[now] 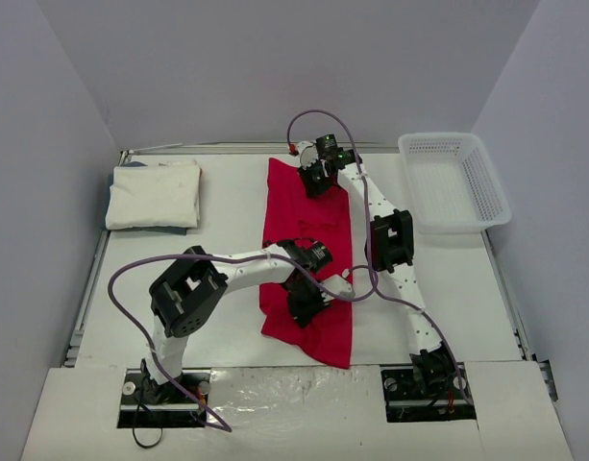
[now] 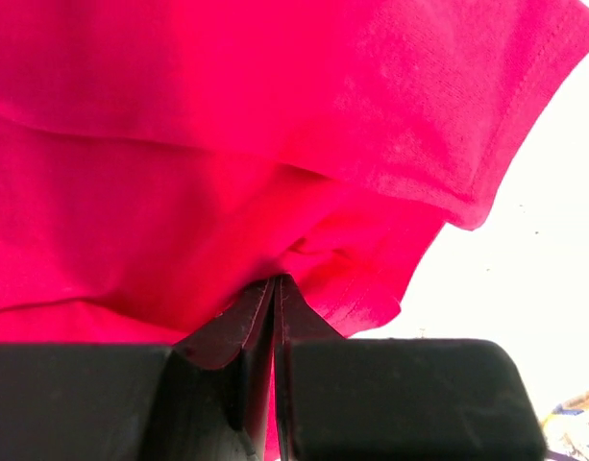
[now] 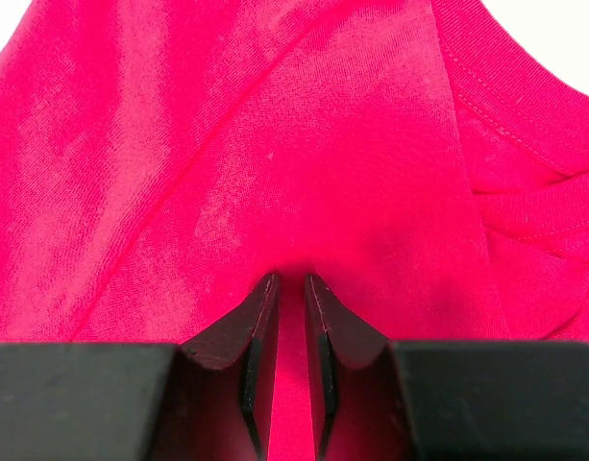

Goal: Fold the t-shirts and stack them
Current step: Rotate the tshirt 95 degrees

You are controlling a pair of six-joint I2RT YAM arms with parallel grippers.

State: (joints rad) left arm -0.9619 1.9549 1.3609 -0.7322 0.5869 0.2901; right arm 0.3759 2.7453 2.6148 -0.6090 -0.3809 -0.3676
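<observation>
The red t-shirt point(image 1: 308, 206) lies as a long, narrow folded strip down the middle of the table. My left gripper point(image 1: 306, 300) is at its near part, shut on a pinch of red cloth point(image 2: 227, 144), with its tips point(image 2: 277, 280) pressed together. My right gripper point(image 1: 316, 178) is at the far end near the collar. Its jaws point(image 3: 291, 279) are closed to a narrow gap with red cloth point(image 3: 275, 144) between them. The white t-shirt point(image 1: 155, 194) sits as a folded rectangle at the far left, away from both grippers.
A white mesh basket point(image 1: 454, 181) stands at the far right corner. Grey walls enclose the table on three sides. Purple cables loop from both arms over the table. The white table top point(image 2: 553, 240) shows to the right of the shirt's hem.
</observation>
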